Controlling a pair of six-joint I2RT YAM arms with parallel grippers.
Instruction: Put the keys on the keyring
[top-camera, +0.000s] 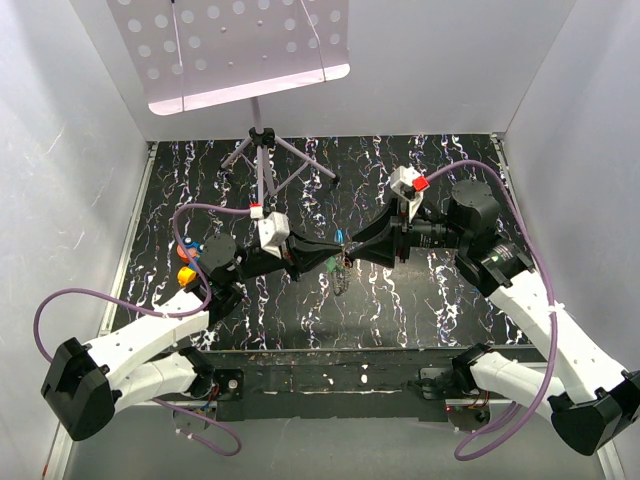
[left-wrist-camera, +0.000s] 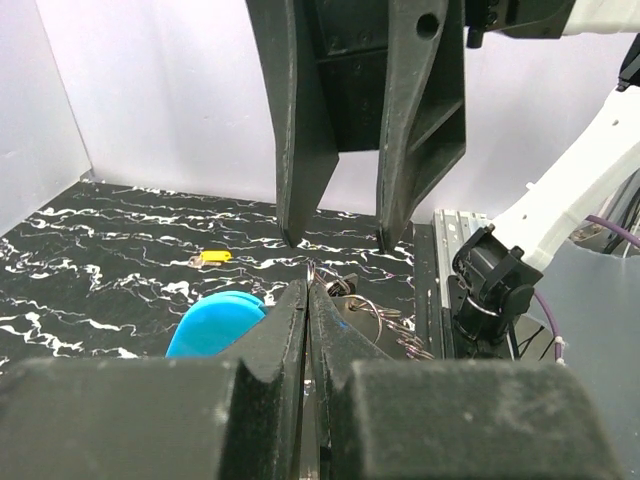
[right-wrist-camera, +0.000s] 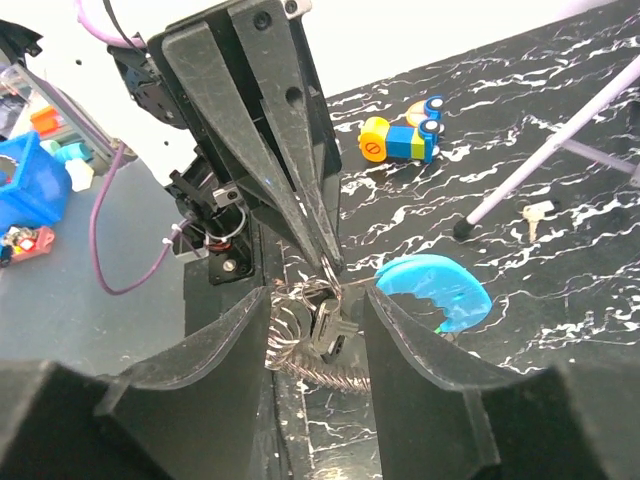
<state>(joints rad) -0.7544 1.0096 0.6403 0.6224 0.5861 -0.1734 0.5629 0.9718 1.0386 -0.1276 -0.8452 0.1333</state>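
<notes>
Pinching the keyring (right-wrist-camera: 432, 290) well inside the mat (top-camera: 420, 310), left pincer (right-wrist-camera: 332, 262) faces the gaping right pincer (left-wrist-camera: 342, 238).

cnt: claws (top-camera: 325, 262) (top-camera: 355, 254) 2 | keys (right-wrist-camera: 537, 215) (right-wrist-camera: 326, 325) 2 | keyring (right-wrist-camera: 440, 290) 1 | toy (right-wrist-camera: 403, 138) 2 | stand (top-camera: 262, 165) 1

From where I stand, no writing, number, brand or label can be read on anything here. The only thing close to a sign is an orange round mark on the yellow end of a small toy (right-wrist-camera: 373, 150) lying on the mat, and it is too small to make out as a letter or a symbol.
</notes>
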